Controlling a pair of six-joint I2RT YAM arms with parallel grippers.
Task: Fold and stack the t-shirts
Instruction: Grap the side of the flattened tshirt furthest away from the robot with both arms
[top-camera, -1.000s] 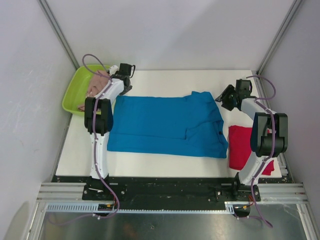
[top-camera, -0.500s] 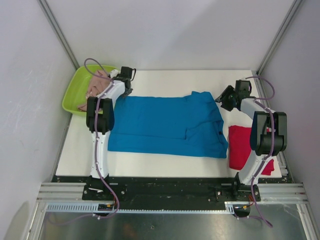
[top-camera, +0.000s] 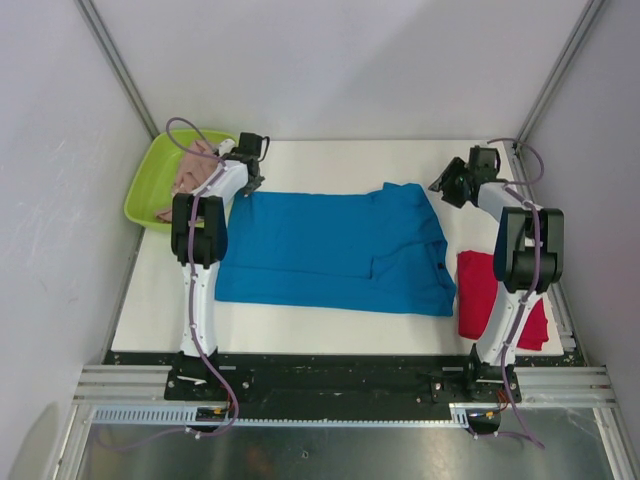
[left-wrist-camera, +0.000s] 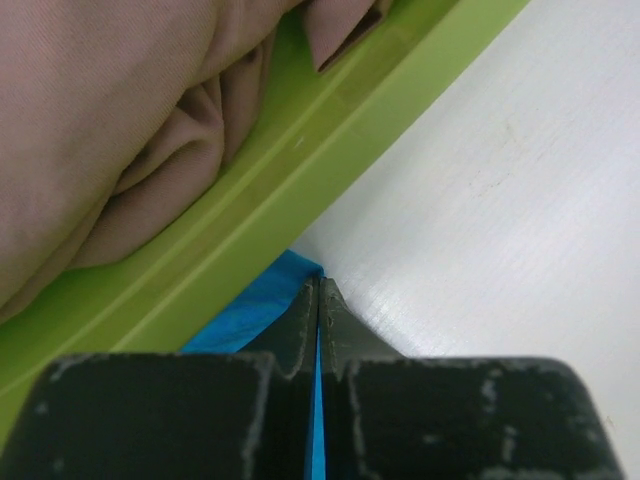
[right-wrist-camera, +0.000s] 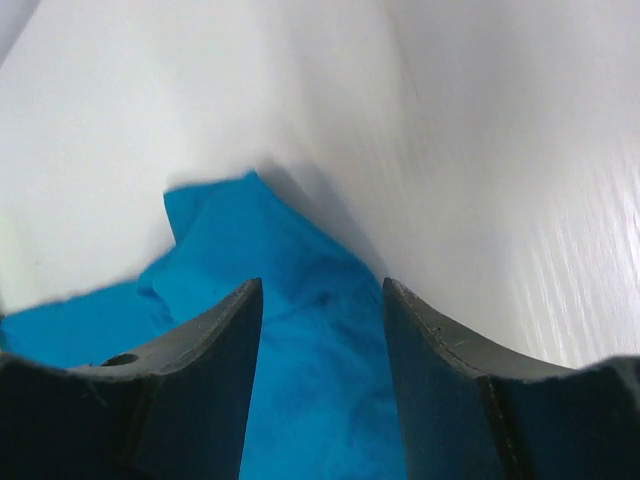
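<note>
The bright blue t-shirt (top-camera: 330, 250) lies spread flat across the middle of the table. At its far-left corner my left gripper (top-camera: 244, 187) is shut. The left wrist view shows a thin strip of blue cloth (left-wrist-camera: 250, 315) pinched between the closed jaws of that gripper (left-wrist-camera: 319, 290). My right gripper (top-camera: 442, 189) is open over the shirt's far-right corner; in the right wrist view its gripper (right-wrist-camera: 322, 300) has blue cloth (right-wrist-camera: 230, 240) lying between and below the fingers. A red t-shirt (top-camera: 495, 295) lies folded at the right. The pale pink t-shirt (top-camera: 192, 170) is bunched in the tray.
The lime-green tray (top-camera: 150, 180) stands at the far left, its rim (left-wrist-camera: 330, 150) right beside the left gripper. The white table (top-camera: 340, 165) has walls close on both sides and frame posts at the far corners.
My left gripper has shut on the blue shirt's far-left corner. The right wrist has shifted a little farther back, its gripper still open.
</note>
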